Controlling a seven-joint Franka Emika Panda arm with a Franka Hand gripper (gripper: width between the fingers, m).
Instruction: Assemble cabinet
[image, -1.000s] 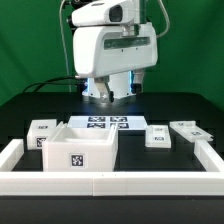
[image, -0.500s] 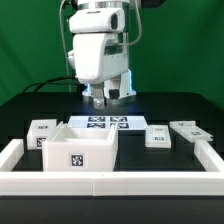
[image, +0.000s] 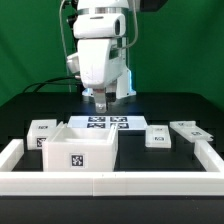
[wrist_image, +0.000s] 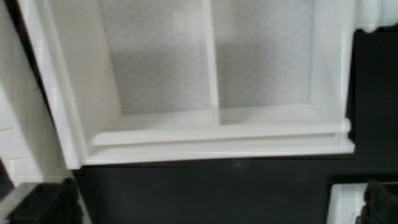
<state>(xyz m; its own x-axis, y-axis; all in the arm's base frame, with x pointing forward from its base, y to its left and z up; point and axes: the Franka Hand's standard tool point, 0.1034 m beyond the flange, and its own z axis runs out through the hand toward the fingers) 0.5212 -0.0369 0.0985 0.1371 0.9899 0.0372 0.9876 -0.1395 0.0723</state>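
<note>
Approach step, nothing picked up yet. My claw hangs wide open & empty, above the surface. Cabinet body sits below it, apart. Panel block lies lower, off to one side. Next, I reckon: descend, square jaws w/ one part's edge.

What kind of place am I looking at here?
Probably a robotics test lab: a white robot arm above a black table, a green backdrop, and white parts bearing square tags.
</note>
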